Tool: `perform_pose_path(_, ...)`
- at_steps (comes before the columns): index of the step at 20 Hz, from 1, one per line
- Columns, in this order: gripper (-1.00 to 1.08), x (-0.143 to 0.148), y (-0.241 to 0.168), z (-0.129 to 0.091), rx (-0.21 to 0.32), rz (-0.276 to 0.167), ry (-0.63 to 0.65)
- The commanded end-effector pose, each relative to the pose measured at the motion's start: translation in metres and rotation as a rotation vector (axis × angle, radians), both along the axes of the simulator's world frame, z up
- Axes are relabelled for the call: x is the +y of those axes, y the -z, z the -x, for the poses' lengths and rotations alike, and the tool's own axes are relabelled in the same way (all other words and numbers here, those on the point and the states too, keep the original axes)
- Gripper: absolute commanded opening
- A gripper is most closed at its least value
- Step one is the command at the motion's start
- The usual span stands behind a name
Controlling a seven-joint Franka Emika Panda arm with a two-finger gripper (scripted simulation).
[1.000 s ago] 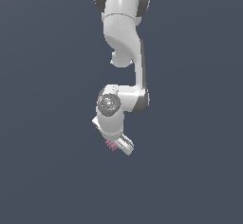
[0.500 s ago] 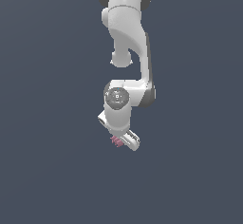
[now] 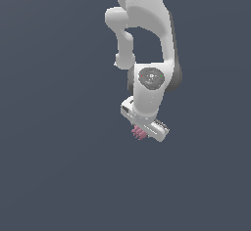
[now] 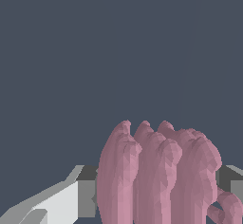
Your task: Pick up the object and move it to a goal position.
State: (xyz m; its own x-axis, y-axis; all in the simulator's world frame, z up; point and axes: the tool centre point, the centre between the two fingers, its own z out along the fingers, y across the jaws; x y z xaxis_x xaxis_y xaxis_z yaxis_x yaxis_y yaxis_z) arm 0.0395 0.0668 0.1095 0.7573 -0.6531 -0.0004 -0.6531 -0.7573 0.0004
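End effector (image 3: 143, 129) pads clamp either side of the ridged pink object (image 4: 159, 175) hanging beneath the wrist, which looks light, rigid, best gripped across its lumpy middle

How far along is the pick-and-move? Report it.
Done: the pink ridged object sits between the fingers of the gripper, seemingly grasped. In hand: the arm carries it, with only plain background around it. Left: delivery; no goal marker shows in either view, so remaining travel cannot be judged.

Only a plain, dark blue-grey backdrop (image 3: 54, 166) fills the surroundings.
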Motion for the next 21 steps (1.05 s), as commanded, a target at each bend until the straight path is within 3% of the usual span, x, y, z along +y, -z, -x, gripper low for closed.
perform_pose_path(1,-1.0,0.025,-0.016,0.011,0.0,0.0,0.0)
perform_pose_path(12,-1.0,0.119,-0.08,0.049,-0.001,0.001,0.0)
perform_pose_path(21,-1.0,0.147,-0.098,0.058,-0.001,0.001,0.0)
